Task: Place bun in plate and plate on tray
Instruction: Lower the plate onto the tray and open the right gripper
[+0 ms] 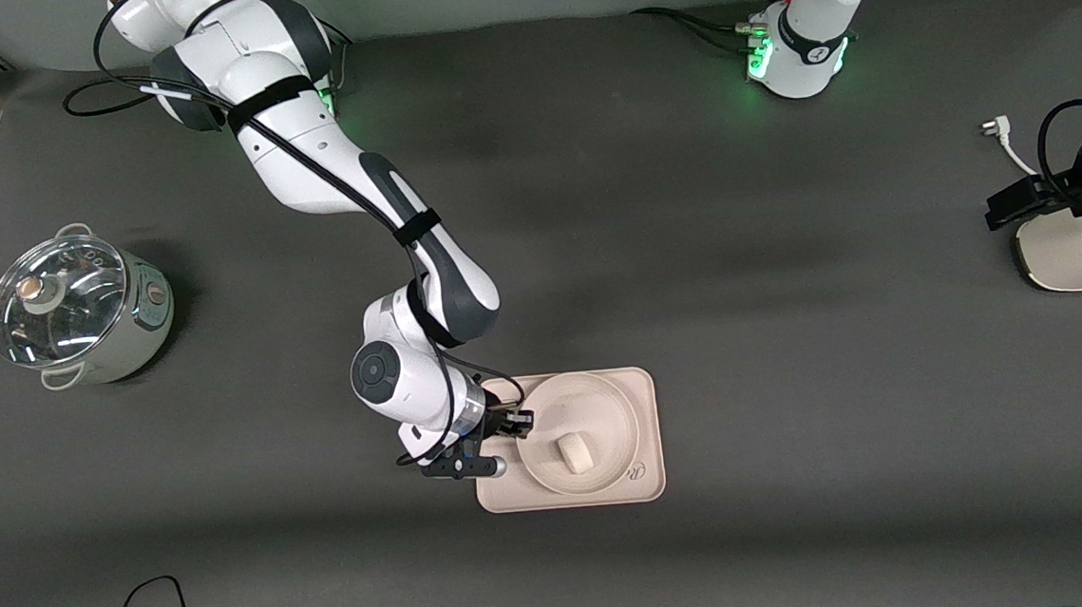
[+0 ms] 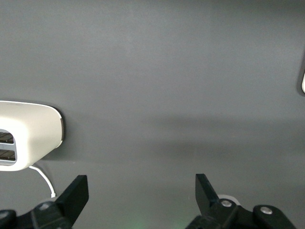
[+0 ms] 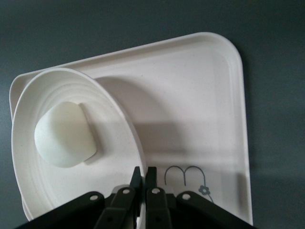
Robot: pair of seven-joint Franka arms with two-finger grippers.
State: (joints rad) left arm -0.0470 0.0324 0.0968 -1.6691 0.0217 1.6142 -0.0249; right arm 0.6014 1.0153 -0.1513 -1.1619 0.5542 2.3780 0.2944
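You have one bun [image 1: 573, 454], one plate [image 1: 605, 408] and one tray [image 1: 645, 429] on the table, plus two arms. The bun lies in the plate, a little off centre toward the front camera. The plate sits over the tray, which lies nearer the front camera than the middle of the table; its long side runs from side to side in that camera's view. In the right wrist view the plate [image 3: 119, 152] looks tilted, its gripped edge raised above the tray [image 3: 200, 119], though you cannot tell how much of it touches the tray. The bun's [image 3: 64, 134] long axis is hard to read; it shows as a rounded lump with one flatter side.

Your right gripper [image 1: 516, 426] is at the plate's rim on the side toward the right arm's end of the table. Its fingers [image 3: 137, 183] are pinched almost together on that rim. The rim edge between them is hidden by the fingers.

Your left gripper [image 2: 142, 198] waits over the left arm's end of the table, fingers spread wide and holding nothing. Only its tips show in its wrist view, and the front view cuts it off at the edge. A cream appliance [image 1: 1071, 252] there is also cut off.

One lidded pot [image 1: 75, 307] stands at the right arm's end.
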